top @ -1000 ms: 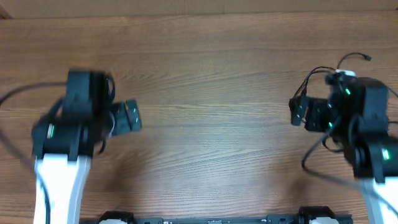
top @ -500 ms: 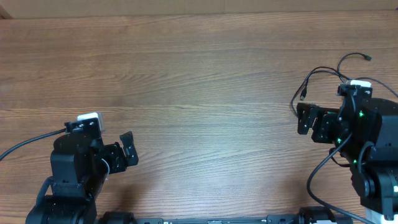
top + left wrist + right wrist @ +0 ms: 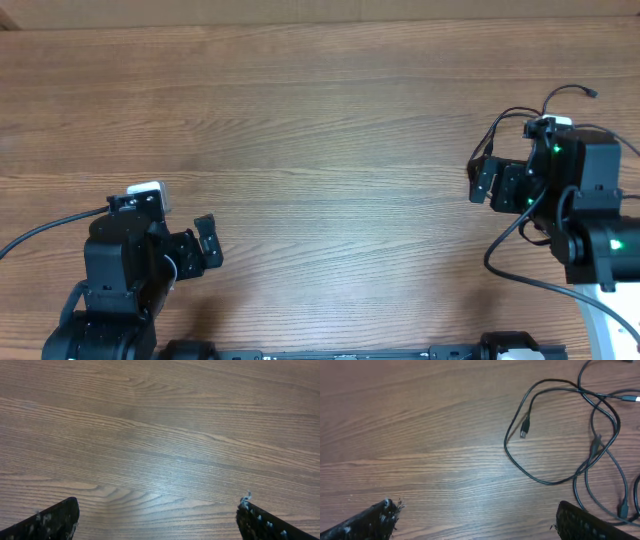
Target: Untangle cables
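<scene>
The cables (image 3: 542, 482) are thin black cords lying in overlapping loops on the wooden table, at the right of the right wrist view. One small plug (image 3: 524, 431) points into a loop. From overhead the cables (image 3: 498, 122) show at the far right, partly hidden under the right arm. My right gripper (image 3: 484, 181) hovers open just left of them, and nothing sits between the jaws of this right gripper (image 3: 480, 525). My left gripper (image 3: 206, 244) is open near the front left, far from the cords. In its wrist view the left gripper (image 3: 157, 522) shows only bare wood.
Thicker black wires (image 3: 45, 232) run from both arms across the table's near corners. The arm bases (image 3: 340, 354) line the front edge. The wooden table (image 3: 330, 120) stretches wide between the two arms.
The left arm has pulled back toward the front edge and has held still for the last half second. The right gripper dipped toward the front, then returned up and left. Both stay open.
</scene>
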